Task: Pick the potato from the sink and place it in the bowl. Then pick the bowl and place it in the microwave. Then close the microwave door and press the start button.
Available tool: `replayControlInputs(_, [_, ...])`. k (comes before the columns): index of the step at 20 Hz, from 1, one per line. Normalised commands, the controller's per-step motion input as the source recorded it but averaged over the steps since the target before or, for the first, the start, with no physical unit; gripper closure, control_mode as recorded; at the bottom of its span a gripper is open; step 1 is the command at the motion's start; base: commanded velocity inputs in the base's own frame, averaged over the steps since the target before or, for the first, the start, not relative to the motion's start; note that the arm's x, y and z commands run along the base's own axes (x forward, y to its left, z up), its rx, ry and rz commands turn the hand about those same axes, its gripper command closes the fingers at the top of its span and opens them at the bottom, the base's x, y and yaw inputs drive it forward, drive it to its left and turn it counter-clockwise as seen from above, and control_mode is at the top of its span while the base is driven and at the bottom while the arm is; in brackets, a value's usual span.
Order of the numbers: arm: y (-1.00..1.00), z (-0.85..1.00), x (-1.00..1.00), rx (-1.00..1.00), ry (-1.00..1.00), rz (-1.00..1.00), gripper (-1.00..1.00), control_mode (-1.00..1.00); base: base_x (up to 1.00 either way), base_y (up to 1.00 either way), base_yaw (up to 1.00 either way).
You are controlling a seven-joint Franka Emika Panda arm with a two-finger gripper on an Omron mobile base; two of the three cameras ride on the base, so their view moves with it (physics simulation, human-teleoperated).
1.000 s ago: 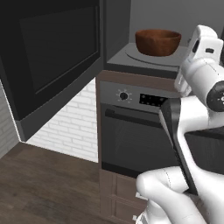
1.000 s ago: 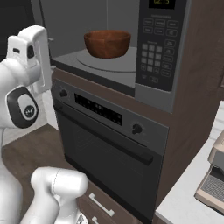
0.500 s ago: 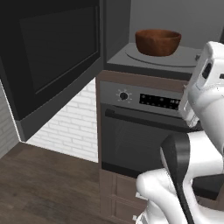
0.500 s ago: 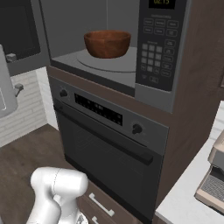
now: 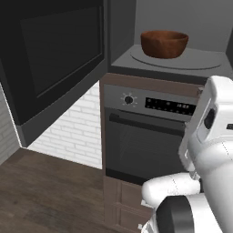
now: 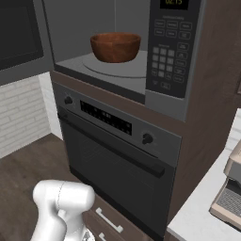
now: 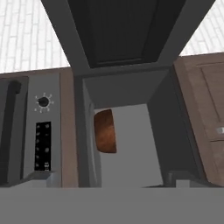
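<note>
Arm pulled back; bowl [image 6: 115, 46] on turntable, microwave door [image 5: 54, 59] open wide.

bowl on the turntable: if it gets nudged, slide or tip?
Likely slides rather than tips: the bowl looks wide and low, sitting upright on the smooth turntable plate. Probably rigid, wooden-looking. Its rounded, smooth sides may slip between fingers.

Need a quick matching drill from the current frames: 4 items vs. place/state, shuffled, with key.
Things:
1. bowl
2. microwave door
3. oven
4. keypad

Places or states:
A. swung open to the left
B. directly below the microwave
C. on the turntable plate
D. on the panel right of the cavity

Pairs: 1-C, 2-A, 3-B, 4-D
</note>
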Motion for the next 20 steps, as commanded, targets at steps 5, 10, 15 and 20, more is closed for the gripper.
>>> replayControlInputs(5, [0.87, -0.36, -0.04, -0.06, -0.01, -0.05, -1.00, -1.00, 0.00, 0.00, 0.00])
replayControlInputs(10, [0.88, -0.49, -0.04, 0.00, -0.01, -0.07, -1.00, -1.00, 0.00, 0.00, 0.00])
replayControlInputs(15, [0.87, -0.28, -0.08, -0.12, -0.14, -0.03, -1.00, -1.00, 0.00, 0.00, 0.00])
replayControlInputs(20, [0.79, -0.37, -0.01, -0.07, -0.06, -0.09, -1.00, -1.00, 0.00, 0.00, 0.00])
